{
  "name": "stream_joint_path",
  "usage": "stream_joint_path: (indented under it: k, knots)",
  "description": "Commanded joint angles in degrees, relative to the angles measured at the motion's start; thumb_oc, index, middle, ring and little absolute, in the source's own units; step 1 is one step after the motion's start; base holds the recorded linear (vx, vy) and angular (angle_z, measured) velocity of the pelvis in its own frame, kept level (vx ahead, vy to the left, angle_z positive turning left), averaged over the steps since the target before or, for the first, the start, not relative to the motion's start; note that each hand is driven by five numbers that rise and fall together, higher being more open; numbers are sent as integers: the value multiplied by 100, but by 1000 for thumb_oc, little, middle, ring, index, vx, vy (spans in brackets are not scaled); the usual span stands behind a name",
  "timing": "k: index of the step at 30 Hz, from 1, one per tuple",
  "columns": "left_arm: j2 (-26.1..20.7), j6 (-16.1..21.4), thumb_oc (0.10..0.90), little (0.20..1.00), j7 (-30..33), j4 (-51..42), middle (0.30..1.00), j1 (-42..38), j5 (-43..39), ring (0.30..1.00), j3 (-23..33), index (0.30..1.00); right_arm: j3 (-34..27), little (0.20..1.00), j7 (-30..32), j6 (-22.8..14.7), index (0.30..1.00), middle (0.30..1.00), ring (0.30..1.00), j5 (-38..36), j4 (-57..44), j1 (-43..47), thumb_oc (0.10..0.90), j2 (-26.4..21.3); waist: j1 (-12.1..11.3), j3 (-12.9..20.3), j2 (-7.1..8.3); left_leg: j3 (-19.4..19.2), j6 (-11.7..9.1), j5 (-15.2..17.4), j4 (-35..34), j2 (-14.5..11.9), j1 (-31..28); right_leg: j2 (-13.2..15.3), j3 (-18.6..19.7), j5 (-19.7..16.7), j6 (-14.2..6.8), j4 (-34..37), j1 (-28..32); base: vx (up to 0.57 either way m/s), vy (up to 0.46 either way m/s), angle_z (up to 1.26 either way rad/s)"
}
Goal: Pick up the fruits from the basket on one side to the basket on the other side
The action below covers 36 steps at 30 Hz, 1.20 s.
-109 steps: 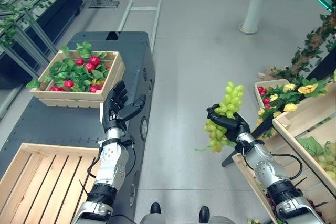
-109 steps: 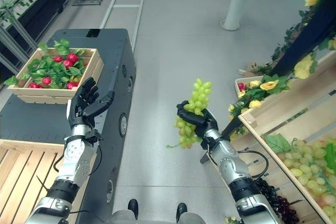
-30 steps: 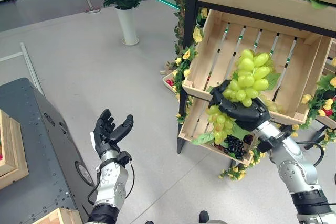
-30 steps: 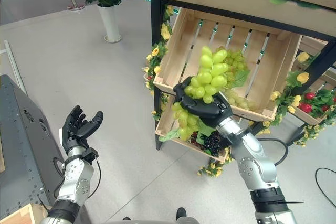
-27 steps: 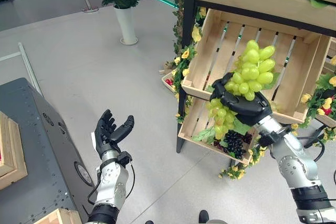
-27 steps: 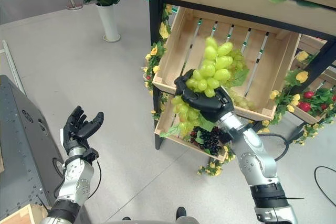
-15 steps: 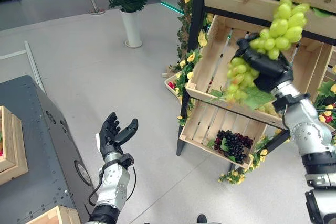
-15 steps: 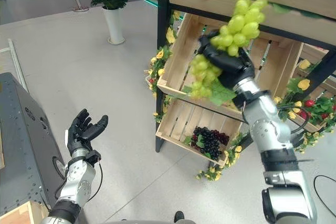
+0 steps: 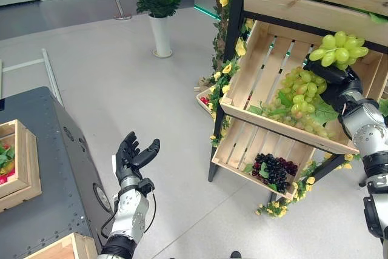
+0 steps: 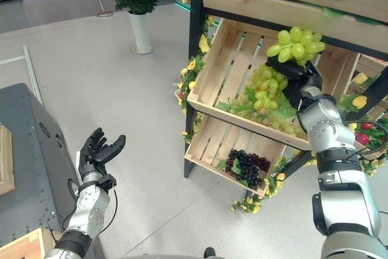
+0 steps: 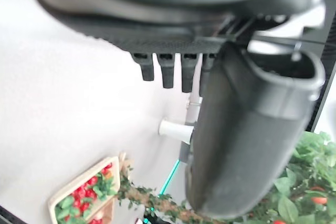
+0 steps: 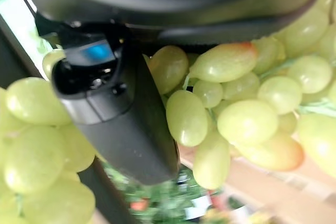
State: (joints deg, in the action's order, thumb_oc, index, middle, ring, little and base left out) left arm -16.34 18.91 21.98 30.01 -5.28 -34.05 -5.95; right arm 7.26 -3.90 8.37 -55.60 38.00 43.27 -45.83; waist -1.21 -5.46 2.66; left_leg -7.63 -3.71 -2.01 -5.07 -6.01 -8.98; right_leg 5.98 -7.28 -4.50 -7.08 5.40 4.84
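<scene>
Risk: if you let go now, the green grape bunch [image 9: 303, 98] may slide down the tilted slatted crate [image 9: 257, 83] and spill over its front lip; a stem snagged on a finger could drag it back out.
Grapes: held over the middle shelf crate, part draped on the slats, part raised above the hand.
Right hand [image 9: 337, 85]: reached up into the crate, arm bent steeply, fingers and thumb curled round the bunch.
Left hand [image 9: 132, 158]: idle over the floor, palm facing inward, fingers spread and relaxed, holding nothing.
Below: dark grapes [image 9: 271, 167] lie in the lower crate.
</scene>
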Motion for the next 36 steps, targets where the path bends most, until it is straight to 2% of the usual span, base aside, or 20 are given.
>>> stream_joint_path:
  k: [1, 3, 4, 8, 9, 10, 13, 15, 16, 17, 19, 21, 24, 36]
  knots:
    - [-334, 481, 800, 900, -118, -28, 900, -788, 183, 900, -249, 900, 456, 300, -366, -1227, 300, 300, 300, 1479, 488, 1444, 400, -736, -160, 544, 261, 480, -74, 169, 7, 39, 90, 91, -187, 72, 194, -40, 342, -9, -8, 4]
    - [-296, 491, 800, 900, -90, -35, 900, -801, 231, 900, -247, 900, 702, 300, -365, -1498, 300, 300, 300, 2320, 557, 1355, 400, -837, -165, 514, 271, 477, -69, 155, 7, 34, 95, 97, -196, 69, 186, -40, 341, -16, -10, 8]
    - [-273, 524, 800, 900, -45, -39, 900, -803, 253, 900, -270, 900, 988, 300, -335, -1715, 300, 300, 300, 3034, 541, 1296, 400, -951, -165, 486, 276, 473, -63, 143, 7, 29, 102, 98, -206, 65, 181, -40, 336, -22, -9, 10]
    - [-253, 547, 800, 900, 1, -18, 900, -817, 276, 900, -279, 900, 1374, 300, -356, -1873, 300, 300, 300, 3844, 548, 1308, 400, -1089, -163, 454, 281, 459, -52, 128, 7, 25, 104, 98, -207, 61, 174, -40, 334, -8, -2, 3]
    - [-257, 562, 800, 900, -2, 11, 900, -828, 274, 900, -279, 900, 1645, 300, -297, -2048, 300, 300, 300, 4254, 591, 1326, 400, -1186, -172, 429, 291, 464, -47, 124, 7, 24, 100, 100, -215, 59, 162, -40, 339, 0, 0, 0]
    - [-256, 565, 800, 900, 0, 19, 900, -833, 274, 900, -281, 900, 1702, 300, -285, -2037, 300, 300, 300, 4403, 595, 1340, 400, -1202, -171, 425, 290, 463, -46, 123, 7, 24, 99, 101, -216, 57, 160, -40, 339, 0, 0, 0]
    - [-260, 606, 800, 900, 43, 65, 900, -867, 278, 900, -322, 900, 2259, 300, 55, -2074, 300, 300, 300, 5732, 743, 1529, 400, -1396, -171, 400, 305, 441, -34, 109, 7, 26, 113, 102, -216, 47, 143, -40, 325, 0, 0, 0]
    - [-276, 608, 800, 900, 47, 25, 900, -853, 272, 900, -332, 900, 2570, 300, 135, -1987, 300, 300, 300, 6166, 830, 1663, 400, -1509, -177, 390, 310, 436, -33, 98, 7, 23, 126, 102, -211, 37, 133, -40, 312, 0, 0, 0]
    - [-285, 621, 800, 900, 27, 10, 900, -841, 270, 900, -346, 900, 2799, 300, 172, -1794, 300, 300, 300, 6543, 946, 1777, 400, -1585, -186, 375, 321, 433, -27, 92, 7, 25, 135, 99, -208, 32, 133, -40, 306, 0, 0, 0]
    - [-285, 623, 800, 900, 16, 7, 900, -835, 265, 900, -345, 900, 2850, 300, 183, -1762, 300, 300, 300, 6594, 989, 1802, 400, -1592, -187, 371, 317, 435, -26, 91, 7, 26, 136, 98, -206, 32, 133, -40, 305, 0, 0, 0]
    - [-292, 592, 800, 900, -6, -13, 900, -828, 252, 900, -360, 900, 3044, 300, 194, -1374, 300, 300, 300, 6831, 1196, 1953, 400, -1596, -204, 367, 320, 432, -28, 83, 7, 24, 145, 97, -206, 30, 128, -40, 303, 0, 0, 0]
    - [-295, 555, 800, 900, -5, -34, 900, -835, 240, 900, -370, 900, 3099, 300, 218, -1200, 300, 300, 300, 6833, 1320, 2049, 400, -1564, -215, 366, 319, 436, -27, 78, 7, 25, 149, 95, -204, 26, 128, -40, 299, 0, 0, 0]
    - [-296, 496, 800, 900, -10, -46, 900, -861, 222, 900, -403, 900, 2987, 300, 312, -796, 300, 300, 300, 6804, 1624, 2191, 400, -1446, -245, 364, 303, 446, -25, 71, 7, 31, 160, 91, -202, 23, 136, -40, 302, 0, 0, 0]
    - [-366, 427, 800, 900, -24, -74, 900, -863, 127, 900, -469, 900, 2715, 300, 731, 17, 300, 300, 300, 6543, 2082, 2495, 400, -1298, -305, 353, 250, 468, -22, 66, 7, 48, 169, 91, -216, 30, 145, -40, 315, 0, 0, 0]
